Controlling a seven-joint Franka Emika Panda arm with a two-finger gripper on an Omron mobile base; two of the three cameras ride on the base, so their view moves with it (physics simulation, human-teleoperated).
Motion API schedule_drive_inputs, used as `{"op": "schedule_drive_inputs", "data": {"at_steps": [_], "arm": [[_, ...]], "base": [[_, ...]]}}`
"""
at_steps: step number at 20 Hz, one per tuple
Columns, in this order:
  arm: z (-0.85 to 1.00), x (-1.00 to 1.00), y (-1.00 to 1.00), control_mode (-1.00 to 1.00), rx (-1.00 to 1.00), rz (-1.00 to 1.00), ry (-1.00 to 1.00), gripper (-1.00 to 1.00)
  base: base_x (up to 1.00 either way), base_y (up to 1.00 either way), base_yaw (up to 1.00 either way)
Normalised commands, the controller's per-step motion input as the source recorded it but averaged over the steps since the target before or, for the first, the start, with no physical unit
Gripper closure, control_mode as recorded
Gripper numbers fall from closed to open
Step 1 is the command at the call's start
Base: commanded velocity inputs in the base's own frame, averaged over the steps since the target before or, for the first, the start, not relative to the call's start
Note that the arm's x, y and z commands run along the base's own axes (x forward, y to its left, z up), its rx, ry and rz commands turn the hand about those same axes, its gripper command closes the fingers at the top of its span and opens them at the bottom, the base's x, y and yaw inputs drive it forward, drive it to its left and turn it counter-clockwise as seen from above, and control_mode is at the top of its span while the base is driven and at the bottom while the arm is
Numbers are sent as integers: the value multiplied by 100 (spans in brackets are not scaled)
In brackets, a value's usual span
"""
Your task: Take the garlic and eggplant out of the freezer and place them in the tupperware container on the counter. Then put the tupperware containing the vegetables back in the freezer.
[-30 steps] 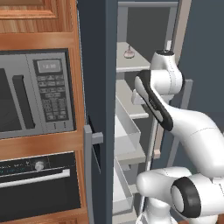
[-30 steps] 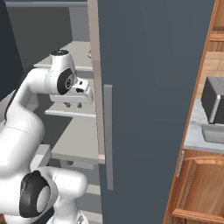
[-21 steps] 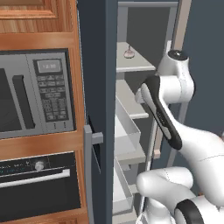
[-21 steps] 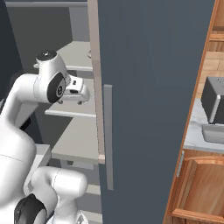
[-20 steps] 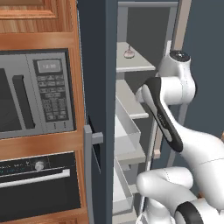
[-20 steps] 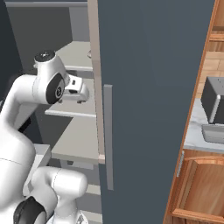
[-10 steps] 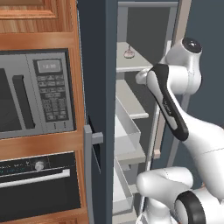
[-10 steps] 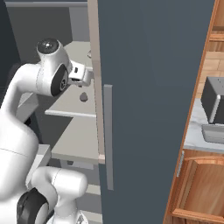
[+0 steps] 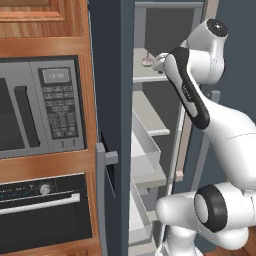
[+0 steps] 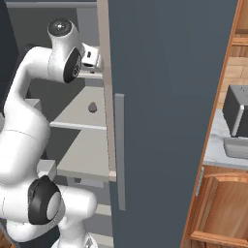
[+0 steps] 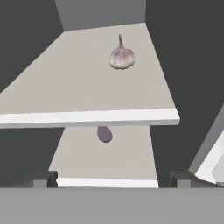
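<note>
Pincer [image 11: 111, 179] of mine sits raised at the mouth of the freezer [image 9: 112, 75], its two dark tips [image 11: 43, 178] spread wide apart at the bottom of the hand view with nothing between them. From there I look down and inward over two pale grey shelves. On the upper shelf [image 11: 65, 83] the garlic [image 11: 121, 57] rests at about 12 o'clock, well back from the front lip, its thin stem pointing toward the rear wall. Under that lip, on the lower shelf [image 11: 127, 153], the eggplant [image 11: 104, 134] shows as a dull purple lump near the middle of the frame, partly tucked beneath the upper shelf's edge. Both lie well apart from my tips.

In the left base view my arm [image 9: 192, 95] bends up toward 1 o'clock and reaches in at the height of the top shelf, where the garlic [image 9: 147, 60] is a small pinkish spot just beside my wrist. A translucent white drawer [image 9: 145, 150] juts out below. The microwave [image 9: 40, 107] and oven [image 9: 40, 210] fill the wood frame at 9 o'clock.

In the right base view the fridge door [image 10: 169, 97] stands closed at centre, the eggplant [image 10: 92, 107] lies on the shelf at 10 o'clock, and the toaster oven [image 10: 237, 114] stands on the marbled desk [image 10: 215, 150] at 3 o'clock.
</note>
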Motion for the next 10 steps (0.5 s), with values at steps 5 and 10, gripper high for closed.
{"op": "schedule_drive_inputs", "data": {"at_steps": [5,10], "arm": [[8,65,15,-100,0,-1,0,-100],[0,71,9,-100,-3,-5,0,-100]], "base": [[0,0,0],[0,0,0]]}}
